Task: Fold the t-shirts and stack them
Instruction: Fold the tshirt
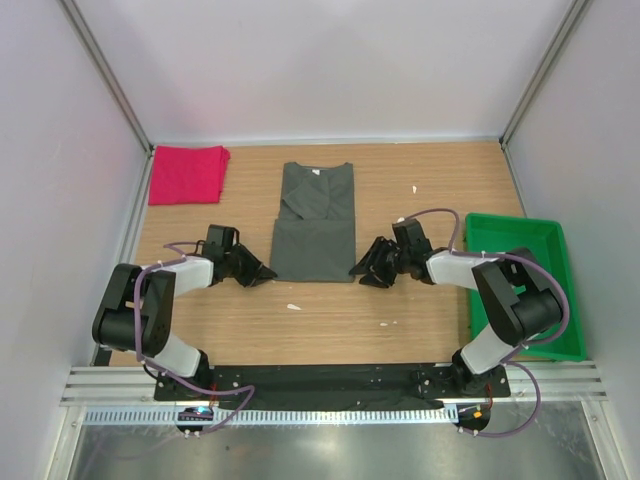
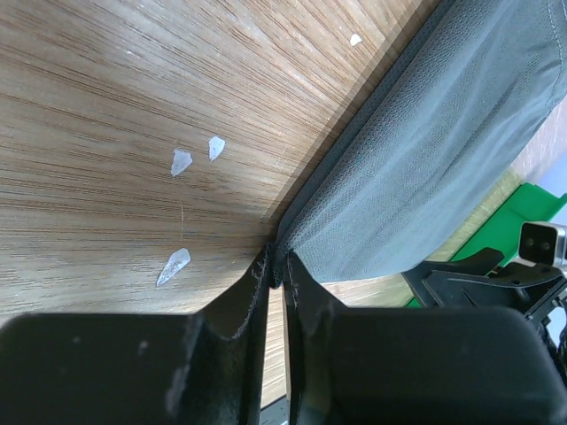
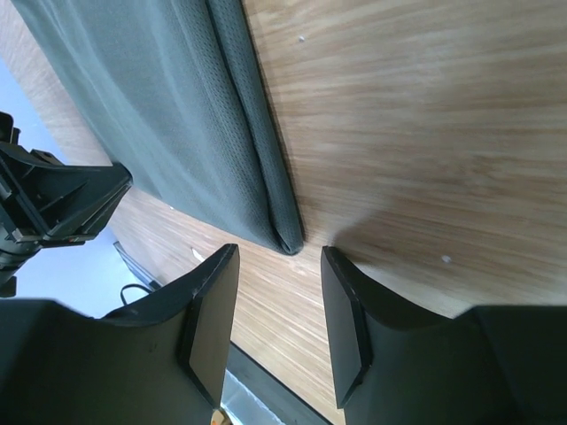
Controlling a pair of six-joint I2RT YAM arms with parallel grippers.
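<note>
Grey t-shirt (image 1: pixel 314 232) sits between red t-shirt (image 1: pixel 187 174) and tray (image 1: pixel 520 222).

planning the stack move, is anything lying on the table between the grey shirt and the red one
Nothing visible: only bare table separates the grey shirt from the folded red shirt at the far left.

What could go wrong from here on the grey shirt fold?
The left gripper is shut right at the corner tip of the grey shirt; so thin a bite may slip.
The right gripper is open, the corner not yet inside it; lifting now would probably skew the fold.
That edge is doubled; the right may catch one layer only.
</note>
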